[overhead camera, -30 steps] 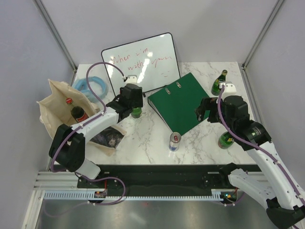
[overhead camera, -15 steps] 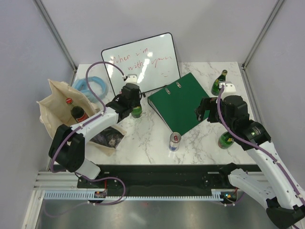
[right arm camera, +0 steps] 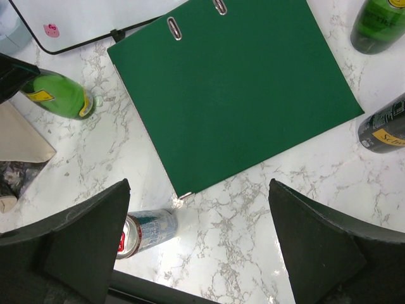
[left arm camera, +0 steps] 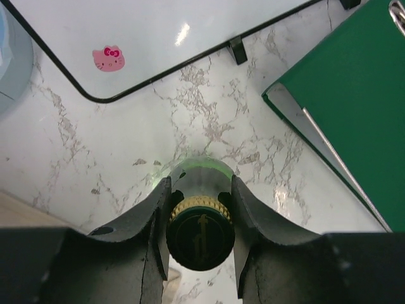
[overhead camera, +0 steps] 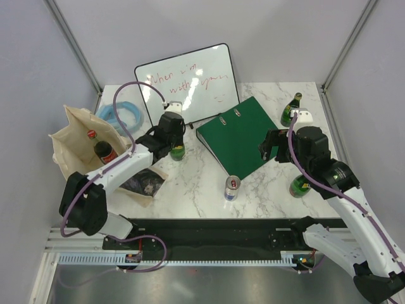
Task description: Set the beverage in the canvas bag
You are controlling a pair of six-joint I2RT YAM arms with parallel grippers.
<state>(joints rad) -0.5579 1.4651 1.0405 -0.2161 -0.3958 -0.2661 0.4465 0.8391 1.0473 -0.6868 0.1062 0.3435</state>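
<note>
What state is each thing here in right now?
canvas bag: open, standing.
cola bottle: capped, upright inside the canvas bag.
green bottle: capped, gripped at its neck.
left jaws: shut on the green bottle.
right jaws: open, empty.
green binder: closed, lying flat.
can: upright.
whiteboard: propped up, written on.
far right bottle: upright.
near right bottle: upright.

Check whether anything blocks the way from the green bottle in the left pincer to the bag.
Nothing visible on the table lies between the green bottle, clamped at its neck by the left pincer, and the bag. A cola bottle already stands inside the bag, taking part of its mouth.
</note>
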